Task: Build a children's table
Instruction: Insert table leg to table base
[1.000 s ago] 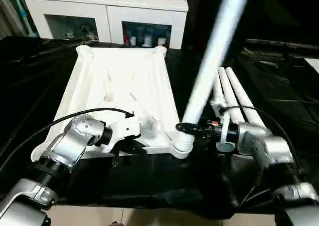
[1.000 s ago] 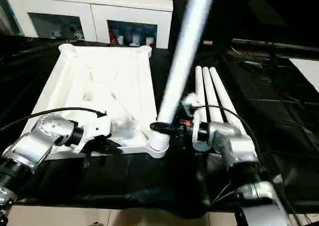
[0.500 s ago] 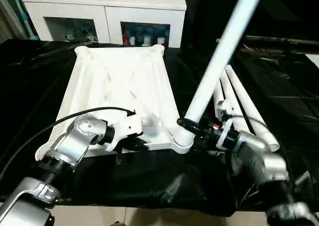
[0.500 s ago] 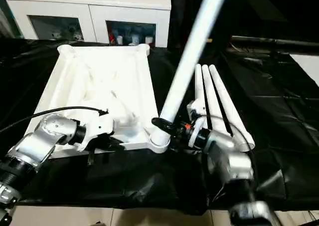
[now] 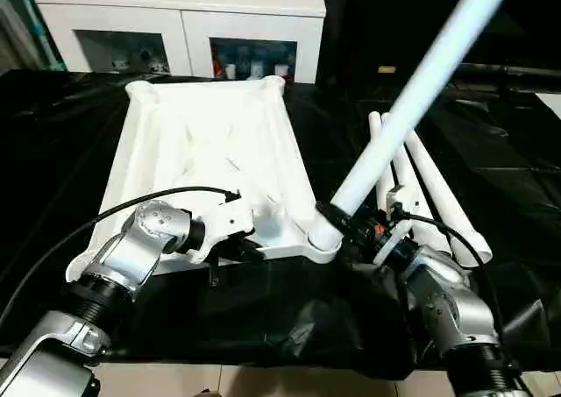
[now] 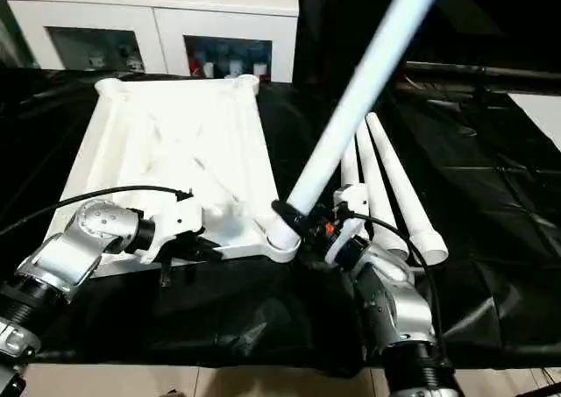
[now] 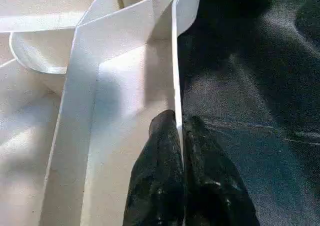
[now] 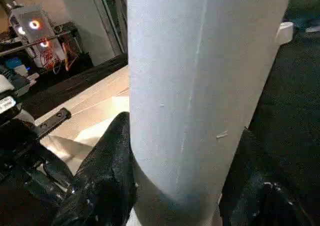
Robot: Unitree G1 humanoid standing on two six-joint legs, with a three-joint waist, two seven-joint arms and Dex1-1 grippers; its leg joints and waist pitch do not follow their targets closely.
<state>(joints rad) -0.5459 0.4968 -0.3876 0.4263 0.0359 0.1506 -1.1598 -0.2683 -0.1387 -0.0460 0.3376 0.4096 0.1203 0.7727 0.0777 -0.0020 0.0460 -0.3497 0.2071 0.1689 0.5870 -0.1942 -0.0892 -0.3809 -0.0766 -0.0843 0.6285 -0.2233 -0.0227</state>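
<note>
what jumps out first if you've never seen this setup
A long white table leg slants up from the near right corner socket of the upturned table top, the right gripper clamped on its base. The left gripper pinches the top's near rim; three spare legs lie to the right.

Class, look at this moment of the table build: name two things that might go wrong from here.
1. The leg leans steeply out of the corner socket; the right gripper may jam it or lever it out.
2. The left gripper pinches only the top's thin rim, so the top may slide or lift.
</note>
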